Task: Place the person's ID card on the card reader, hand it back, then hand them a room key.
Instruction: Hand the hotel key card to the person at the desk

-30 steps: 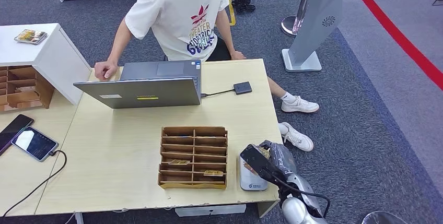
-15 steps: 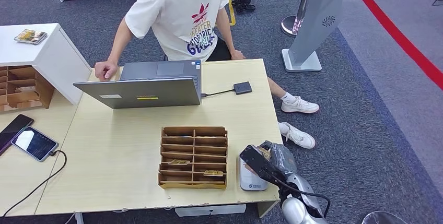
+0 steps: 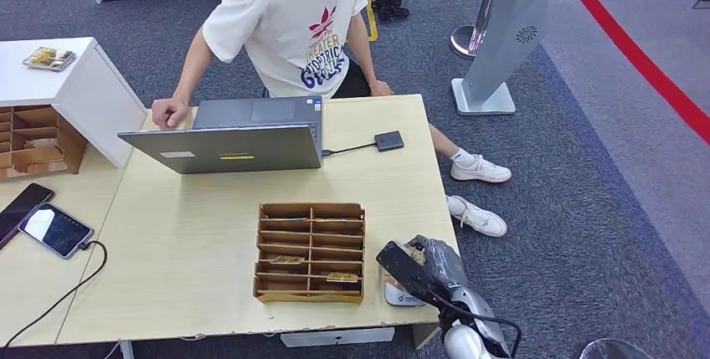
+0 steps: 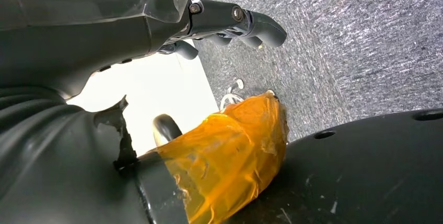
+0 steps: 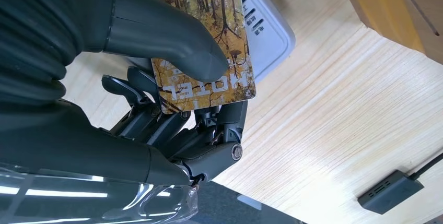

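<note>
My right hand (image 3: pixel 423 265) is at the table's near right corner, over the white card reader (image 3: pixel 398 294), which it mostly covers. In the right wrist view the hand (image 5: pixel 146 125) pinches a yellow-brown card printed HOTEL (image 5: pixel 209 89) between thumb and fingers, with the card lying over the reader (image 5: pixel 267 33). Whether the card touches the reader I cannot tell. My left hand (image 4: pixel 130 36) hangs beside my body above the grey carpet, holding nothing, fingers apart from the thumb. The person (image 3: pixel 293 28) sits behind the laptop (image 3: pixel 226 137).
A wooden slotted organiser (image 3: pixel 310 250) with key cards in two slots stands just left of my right hand. A small black box (image 3: pixel 388 141) is cabled to the laptop. Two phones (image 3: pixel 54 229) lie on the left table.
My right hand with the card has shifted slightly left and nearer, hiding more of the reader. The person has barely moved.
</note>
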Motion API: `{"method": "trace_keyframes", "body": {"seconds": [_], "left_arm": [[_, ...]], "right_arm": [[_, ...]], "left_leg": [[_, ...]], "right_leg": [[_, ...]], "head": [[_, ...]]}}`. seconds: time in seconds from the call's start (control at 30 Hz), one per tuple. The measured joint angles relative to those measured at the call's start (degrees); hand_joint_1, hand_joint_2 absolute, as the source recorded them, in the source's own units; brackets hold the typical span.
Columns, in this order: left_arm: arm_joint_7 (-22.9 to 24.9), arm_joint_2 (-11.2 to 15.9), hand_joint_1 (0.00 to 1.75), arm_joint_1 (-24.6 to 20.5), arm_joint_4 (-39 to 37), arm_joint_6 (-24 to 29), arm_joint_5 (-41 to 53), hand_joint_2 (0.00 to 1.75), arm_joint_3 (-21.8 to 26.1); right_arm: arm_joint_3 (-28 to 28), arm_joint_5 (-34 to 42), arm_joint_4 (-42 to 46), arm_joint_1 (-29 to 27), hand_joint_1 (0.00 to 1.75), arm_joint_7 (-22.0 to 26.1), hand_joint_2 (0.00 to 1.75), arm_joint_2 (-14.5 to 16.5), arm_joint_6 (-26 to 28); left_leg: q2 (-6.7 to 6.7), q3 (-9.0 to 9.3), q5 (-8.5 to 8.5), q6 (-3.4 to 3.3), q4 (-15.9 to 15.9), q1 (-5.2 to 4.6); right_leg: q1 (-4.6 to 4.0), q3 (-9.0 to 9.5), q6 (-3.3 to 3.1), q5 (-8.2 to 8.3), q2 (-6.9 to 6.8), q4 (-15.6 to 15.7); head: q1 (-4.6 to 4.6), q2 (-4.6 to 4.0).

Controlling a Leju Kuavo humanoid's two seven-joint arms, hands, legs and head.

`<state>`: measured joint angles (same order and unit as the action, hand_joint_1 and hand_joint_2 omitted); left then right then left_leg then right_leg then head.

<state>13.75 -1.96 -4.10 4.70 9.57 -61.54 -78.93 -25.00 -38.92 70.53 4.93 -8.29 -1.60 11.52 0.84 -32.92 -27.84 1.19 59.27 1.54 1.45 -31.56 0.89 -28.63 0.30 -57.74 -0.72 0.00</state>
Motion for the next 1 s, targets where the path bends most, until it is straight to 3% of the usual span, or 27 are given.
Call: {"method": "trace_keyframes", "body": {"seconds": [1.0], "left_arm": [[-0.02, -0.03, 0.0, 0.01, -0.28, 0.0, -0.8, 0.0, -0.06]], "right_arm": [[-0.01, 0.02, 0.02, -0.83, 1.75, 0.07, 1.75, 0.09, 0.45]], "left_leg": [[0.0, 0.03, 0.0, 0.0, 0.0, 0.0]], "right_leg": [[0.0, 0.02, 0.0, 0.0, 0.0, 0.0]], "head": [[-0.01, 0.0]]}}
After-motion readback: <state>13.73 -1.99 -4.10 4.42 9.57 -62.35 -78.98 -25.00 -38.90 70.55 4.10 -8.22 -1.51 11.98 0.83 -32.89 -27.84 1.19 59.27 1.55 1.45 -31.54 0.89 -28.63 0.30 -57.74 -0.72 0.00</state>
